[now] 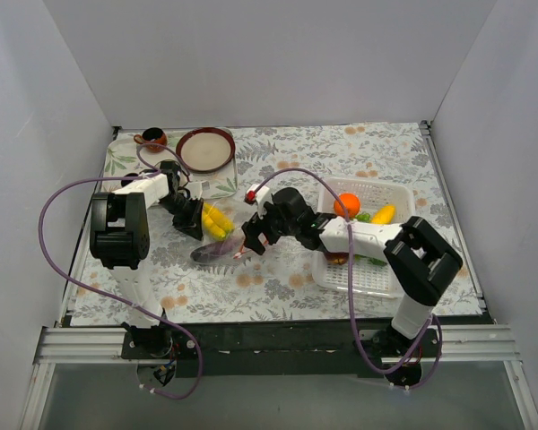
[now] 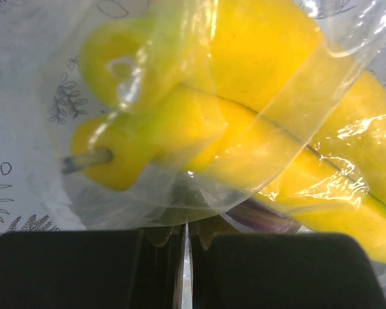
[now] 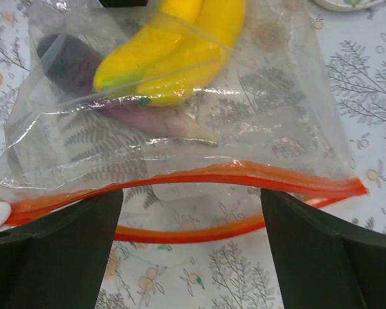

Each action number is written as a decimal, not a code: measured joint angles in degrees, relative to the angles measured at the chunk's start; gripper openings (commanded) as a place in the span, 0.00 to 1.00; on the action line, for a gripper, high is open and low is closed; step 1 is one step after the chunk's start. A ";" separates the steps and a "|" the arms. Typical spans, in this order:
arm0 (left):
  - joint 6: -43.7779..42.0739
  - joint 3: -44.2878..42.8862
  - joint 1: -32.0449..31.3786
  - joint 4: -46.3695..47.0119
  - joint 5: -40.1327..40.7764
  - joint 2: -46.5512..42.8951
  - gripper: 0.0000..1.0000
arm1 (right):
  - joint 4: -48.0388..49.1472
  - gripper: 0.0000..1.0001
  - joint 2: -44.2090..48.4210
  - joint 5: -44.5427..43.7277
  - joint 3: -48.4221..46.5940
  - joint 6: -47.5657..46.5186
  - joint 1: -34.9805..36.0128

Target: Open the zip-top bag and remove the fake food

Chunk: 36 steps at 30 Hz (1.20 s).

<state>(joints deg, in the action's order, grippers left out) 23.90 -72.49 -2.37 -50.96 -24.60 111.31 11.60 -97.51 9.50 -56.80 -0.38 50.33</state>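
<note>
The zip-top bag (image 3: 276, 122) lies on the floral surface (image 1: 287, 278) lengthwise between both arms. The left claw (image 2: 183, 257) is clamped on the bag's closed end; the right claw (image 3: 192, 212), jaws spread, faces its parted orange-red mouth, fake food (image 3: 174, 51) inside.

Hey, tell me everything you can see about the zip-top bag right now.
The zip-top bag is clear, crinkly plastic with an orange-red zip strip whose two halves are parted, so the mouth gapes toward the open right gripper. It sits between the grippers over the floral table, holding yellow bananas and a dark purple piece. The left gripper pinches its film at the end away from the mouth.
</note>
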 measured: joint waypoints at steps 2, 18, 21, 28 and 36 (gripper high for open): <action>0.00 0.00 0.00 0.00 0.00 0.00 0.00 | 1.36 0.99 -2.45 1.97 -1.31 0.09 0.02; 0.85 0.46 -0.68 0.46 0.87 -0.55 0.00 | 8.81 0.99 -13.09 8.50 -6.51 -5.22 6.69; 1.07 0.79 -1.14 0.63 0.72 -0.72 0.00 | 10.54 0.98 -13.55 8.74 -6.47 -5.90 7.08; 1.22 1.66 -1.79 0.83 -0.57 -1.03 0.00 | 13.14 0.69 -15.58 8.81 -5.68 -6.49 7.06; 0.72 3.15 -2.03 0.63 -1.77 -1.88 0.00 | 14.53 0.06 -16.59 8.31 -2.95 -7.13 7.06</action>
<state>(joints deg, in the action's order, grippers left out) 24.62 -69.34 -4.40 -50.33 -26.37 109.43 26.13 -114.10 17.80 -59.75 -7.51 57.39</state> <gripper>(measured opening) 0.009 0.378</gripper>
